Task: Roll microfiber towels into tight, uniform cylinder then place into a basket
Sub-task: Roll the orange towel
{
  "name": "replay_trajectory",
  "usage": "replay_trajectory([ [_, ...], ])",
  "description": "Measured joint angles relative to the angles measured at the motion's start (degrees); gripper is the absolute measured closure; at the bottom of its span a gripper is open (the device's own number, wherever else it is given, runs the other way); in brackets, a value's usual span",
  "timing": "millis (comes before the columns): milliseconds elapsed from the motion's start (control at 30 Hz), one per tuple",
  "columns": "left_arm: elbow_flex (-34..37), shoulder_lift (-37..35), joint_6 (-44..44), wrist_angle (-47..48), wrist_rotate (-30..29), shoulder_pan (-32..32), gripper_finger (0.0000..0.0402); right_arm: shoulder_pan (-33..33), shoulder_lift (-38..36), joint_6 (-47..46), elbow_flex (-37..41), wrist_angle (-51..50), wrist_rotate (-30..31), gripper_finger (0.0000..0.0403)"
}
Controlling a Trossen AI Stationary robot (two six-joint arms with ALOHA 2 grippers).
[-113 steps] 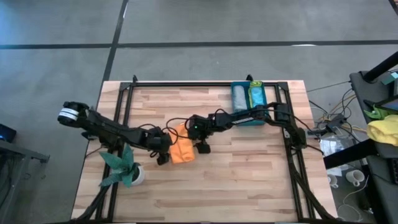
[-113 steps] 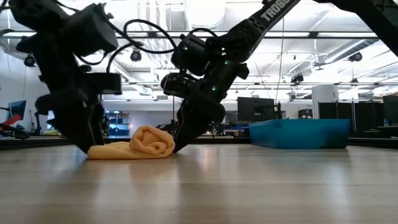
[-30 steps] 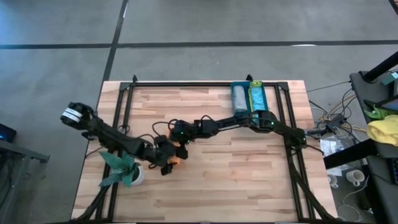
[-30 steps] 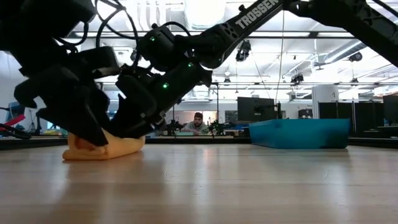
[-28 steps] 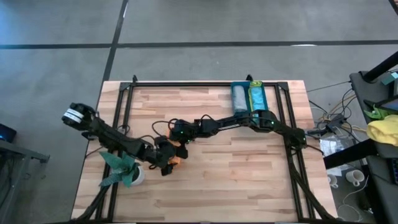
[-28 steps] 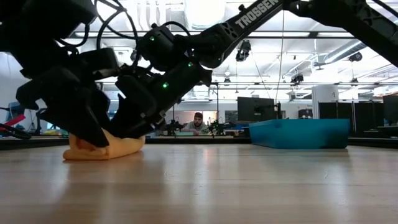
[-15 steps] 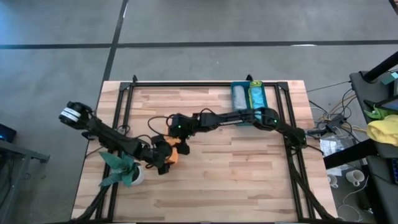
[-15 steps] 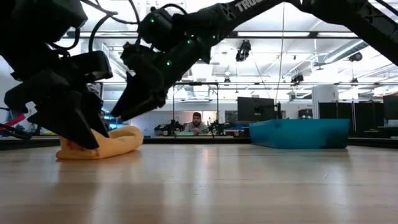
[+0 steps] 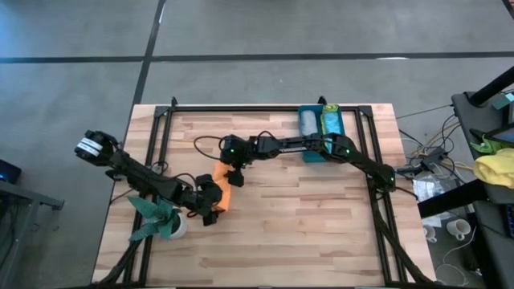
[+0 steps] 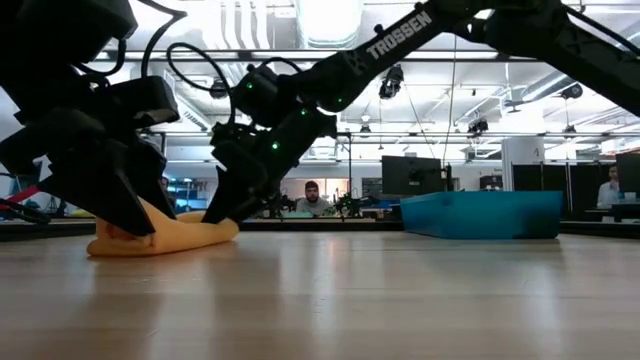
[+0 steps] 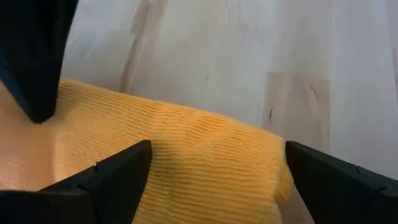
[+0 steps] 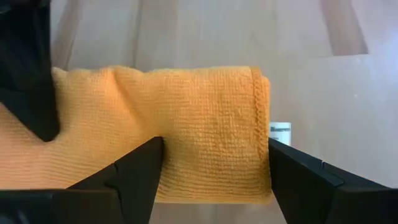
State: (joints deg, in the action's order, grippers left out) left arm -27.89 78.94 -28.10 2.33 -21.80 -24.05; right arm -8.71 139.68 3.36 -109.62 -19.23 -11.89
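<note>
The orange towel (image 9: pixel 223 185) lies loosely rolled on the wooden table left of centre, a low flattened bundle in the low view (image 10: pixel 165 238). My left gripper (image 9: pixel 210 205) stands open at its near left end. My right gripper (image 9: pixel 234 173) stands open at its far right end. The teal basket (image 9: pixel 321 157) sits at the far right of the table. It holds a grey roll (image 9: pixel 307 124) and a turquoise roll (image 9: pixel 331 125) side by side. My left gripper (image 11: pixel 217 149) straddles the towel's near end (image 11: pixel 205 168) with open fingers, slanting down from the table's left. The cloth fills the gap between them and rests on the table. My right gripper (image 12: pixel 214 143) comes slanting down from the far right. One finger (image 12: pixel 140 171) is over the roll, and the other (image 12: pixel 298 177) is beside its hemmed end (image 12: pixel 260 124). In the low view a fingertip (image 10: pixel 215 218) meets the towel's end.
A potted plant (image 9: pixel 159 220) stands close to my left arm at the near left. A dark metal frame (image 9: pixel 265 108) runs round the tabletop. There is bare wood (image 9: pixel 305 225) in the middle and near right. A yellow and green cloth heap (image 9: pixel 494 167) lies off the table at right.
My right gripper has risen off the towel and gone toward the far edge. It has come down again at the towel's far right end. The towel has spread from a humped lump into a lower, longer bundle, with less orange showing from above.
</note>
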Motion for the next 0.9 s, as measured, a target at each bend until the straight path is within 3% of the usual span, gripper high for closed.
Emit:
replay_trajectory([
  [167,0.0,-0.4,0.0,-0.2,0.1,0.0,0.0049,0.0,-2.3,0.3,0.0,-0.5,4.8,0.0134],
  [333,-0.1,-2.1,0.0,0.1,0.3,0.0,0.0049,-0.3,-5.8,-11.1,-4.9,-11.1,13.8,0.0128],
  [567,-3.0,-6.4,-1.2,2.8,0.4,0.0,0.0049,0.6,-6.3,-15.8,-15.5,-29.0,14.1,0.0114],
  [733,-8.5,-14.0,-6.0,18.2,2.3,0.0,0.0049,1.9,-6.2,-31.2,-19.2,-35.3,15.0,0.0110],
  [900,-9.7,-27.7,-7.6,33.6,2.3,-0.7,0.0049,4.6,-6.0,-48.7,-19.6,-37.1,15.0,0.0106],
])
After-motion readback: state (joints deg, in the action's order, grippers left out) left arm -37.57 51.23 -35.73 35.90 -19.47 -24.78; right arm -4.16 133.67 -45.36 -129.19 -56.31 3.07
